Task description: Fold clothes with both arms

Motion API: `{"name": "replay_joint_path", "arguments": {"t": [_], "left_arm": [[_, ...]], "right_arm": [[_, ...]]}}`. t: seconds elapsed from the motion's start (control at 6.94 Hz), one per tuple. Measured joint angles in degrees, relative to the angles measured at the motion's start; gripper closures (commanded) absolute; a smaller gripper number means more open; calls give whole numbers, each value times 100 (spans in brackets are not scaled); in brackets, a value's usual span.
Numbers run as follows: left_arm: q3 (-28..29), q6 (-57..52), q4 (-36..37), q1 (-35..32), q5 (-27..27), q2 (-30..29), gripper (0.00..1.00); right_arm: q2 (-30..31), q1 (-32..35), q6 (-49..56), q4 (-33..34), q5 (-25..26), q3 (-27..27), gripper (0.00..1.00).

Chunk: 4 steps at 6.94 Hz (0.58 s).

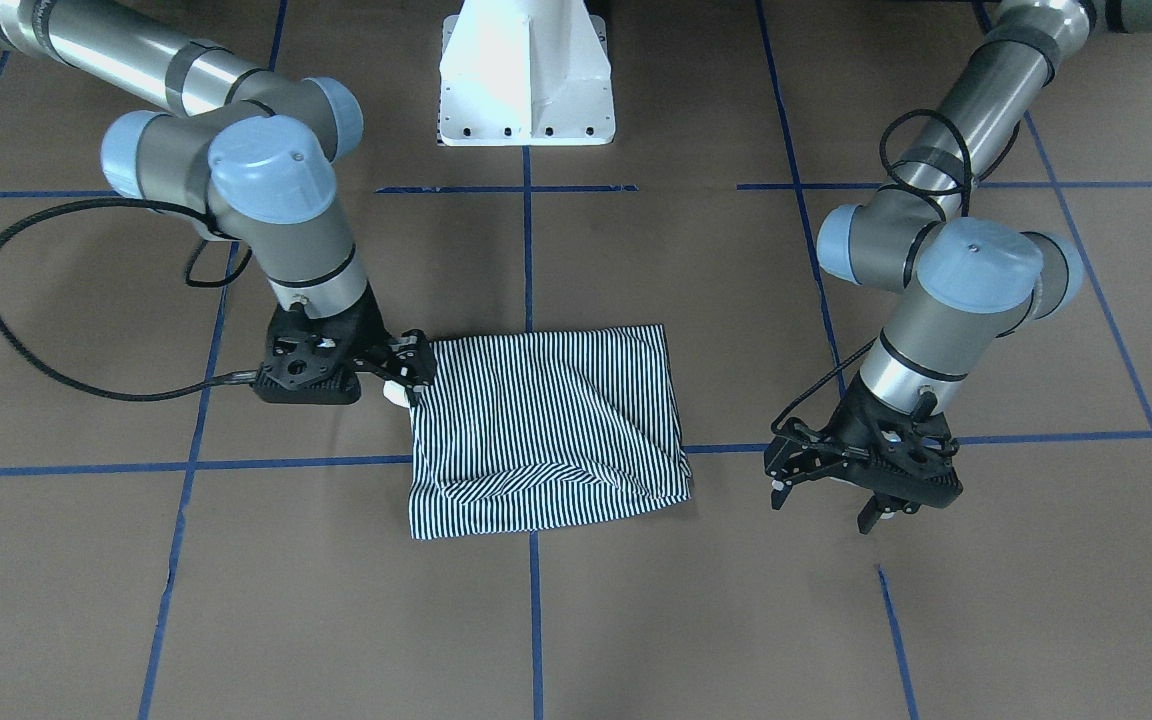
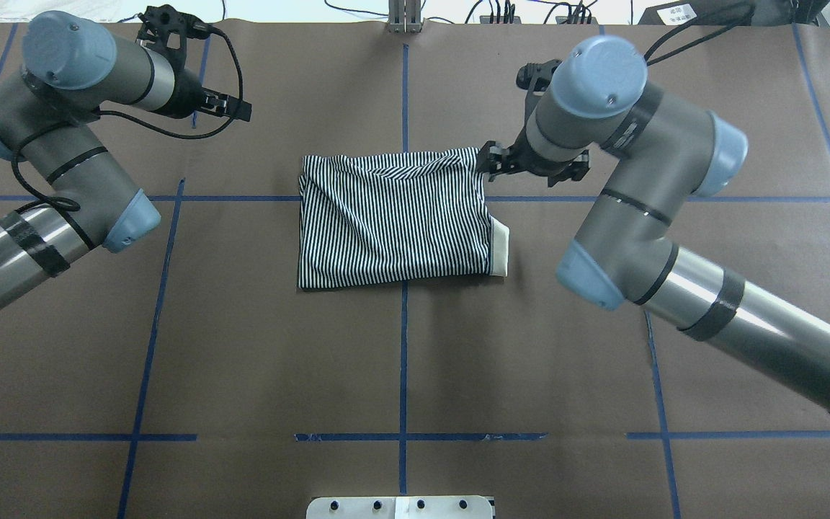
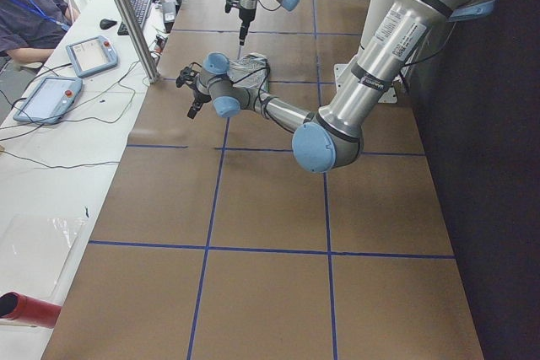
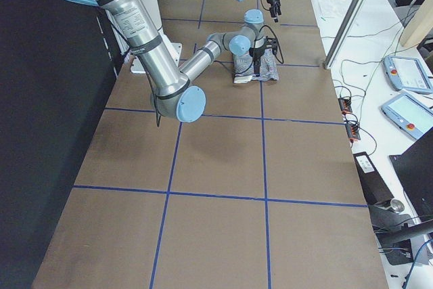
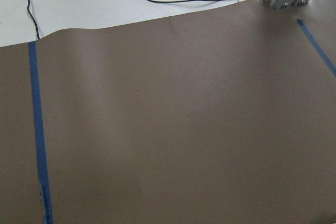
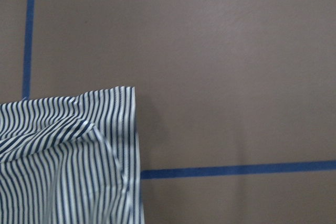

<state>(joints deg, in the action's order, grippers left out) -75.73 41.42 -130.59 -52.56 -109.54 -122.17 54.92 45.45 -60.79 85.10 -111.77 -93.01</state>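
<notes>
At shirt [image 2: 393, 223] far right corner | right gripper [image 2: 489, 164] there, clamp we cannot tell | left gripper [image 1: 822, 510] apart, empty | we advise pinching all layers before lifting.

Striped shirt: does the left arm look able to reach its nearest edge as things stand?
Probably yes. The left gripper hangs open beside the striped shirt, with only bare table between them. The right gripper is at the opposite edge, out of the way.

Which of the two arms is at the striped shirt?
The right arm: the right gripper is at the shirt edge, while the left gripper hangs over the table, apart from it.
</notes>
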Motion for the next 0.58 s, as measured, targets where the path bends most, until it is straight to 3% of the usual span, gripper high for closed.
{"name": "replay_joint_path", "arguments": {"t": [0.29, 0.58], "left_arm": [[-395, -1434, 383, -615, -331, 624, 0], [-470, -3094, 477, -1570, -849, 1312, 0]], "right_arm": [[670, 1285, 2014, 471, -935, -308, 0], [1663, 2500, 4326, 551, -1320, -312, 0]]}}
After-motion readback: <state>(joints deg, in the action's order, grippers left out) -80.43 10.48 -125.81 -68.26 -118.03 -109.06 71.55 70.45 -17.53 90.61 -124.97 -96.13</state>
